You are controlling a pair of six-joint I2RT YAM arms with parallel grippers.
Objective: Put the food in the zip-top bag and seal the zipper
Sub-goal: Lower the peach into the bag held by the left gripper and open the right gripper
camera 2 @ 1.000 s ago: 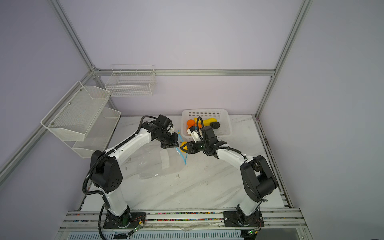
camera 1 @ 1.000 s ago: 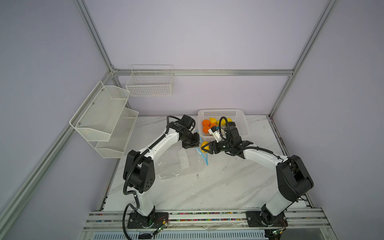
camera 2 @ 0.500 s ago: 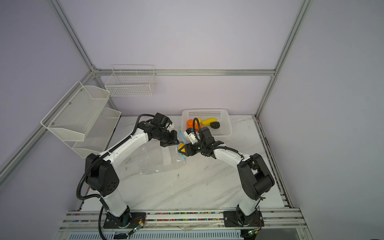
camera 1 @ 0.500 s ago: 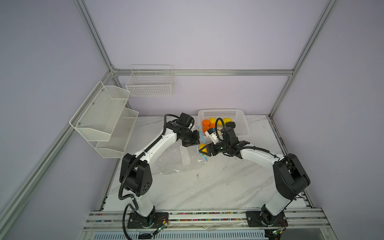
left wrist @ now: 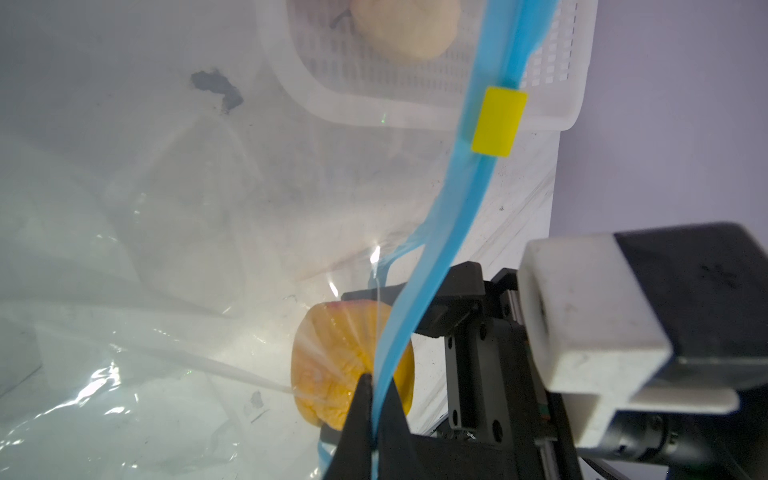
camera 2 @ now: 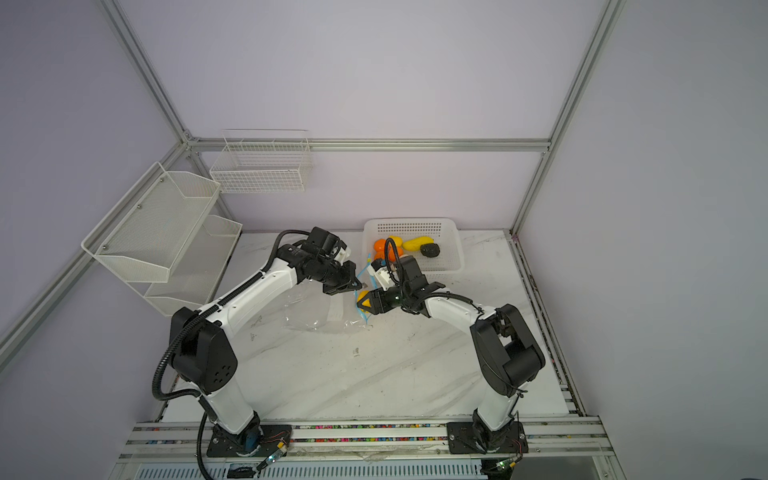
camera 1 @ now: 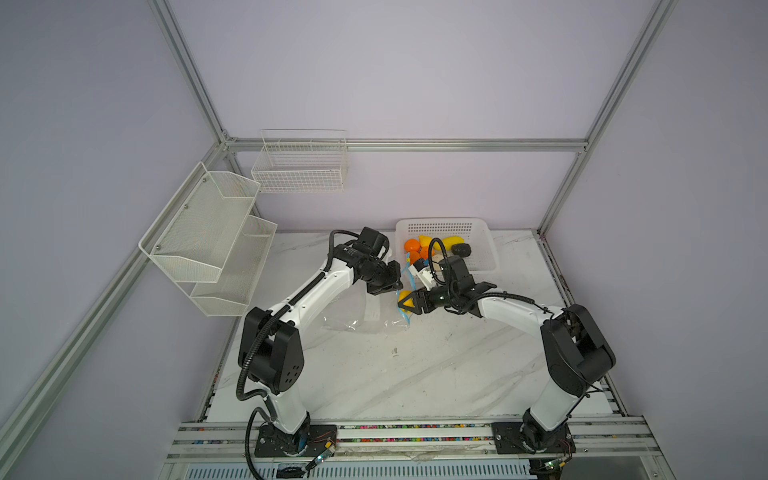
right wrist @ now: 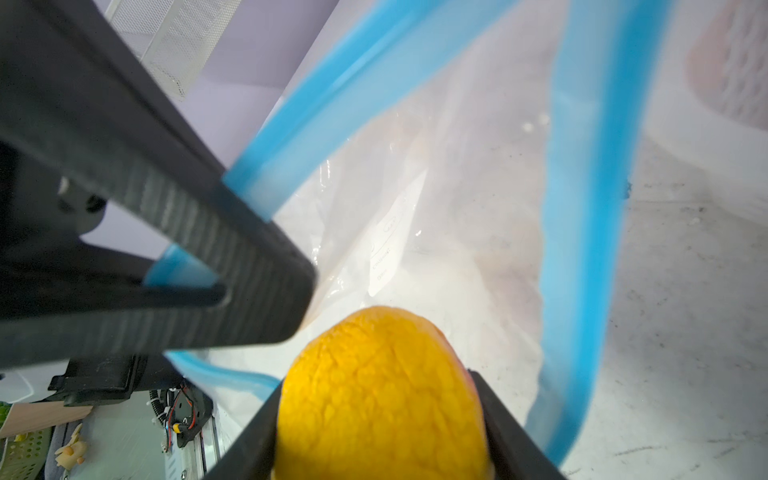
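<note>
Two robot arms [camera 1: 316, 291] [camera 1: 511, 307], one clear bag [camera 1: 353, 318], one white basket [camera 1: 484, 232], two wall racks [camera 1: 208, 224] [camera 1: 299, 170].
Visible: three yellow fruits [camera 1: 404, 297] [camera 1: 424, 239] [camera 1: 453, 241], at least two orange fruits [camera 1: 411, 245] [camera 1: 424, 252], one black lump [camera 1: 461, 249], one cream bulb [left wrist: 405, 25].

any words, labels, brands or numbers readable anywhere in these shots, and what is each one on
No text reads clearly in any view.
White label panel on the zip-top bag: faint grey printed lines and small oval marks, too blurred to read.
White basket: no lettering visible.
Wire rack on the back wall: no lettering visible.
</note>
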